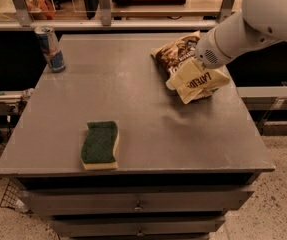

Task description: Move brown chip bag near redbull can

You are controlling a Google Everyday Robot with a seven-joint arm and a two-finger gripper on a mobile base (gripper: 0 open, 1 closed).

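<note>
The brown chip bag (174,51) lies crinkled at the far right of the grey table (133,94), dark brown part toward the back, cream-yellow part toward the right edge. My gripper (183,77) reaches in from the upper right on a white arm (253,19) and sits over the middle of the bag, hiding part of it. The redbull can (50,49) stands upright at the table's far left corner, well apart from the bag.
A green-and-yellow sponge (100,145) lies near the front left edge of the table. Drawers (138,204) sit under the tabletop. A railing and shelf (133,24) run behind the table.
</note>
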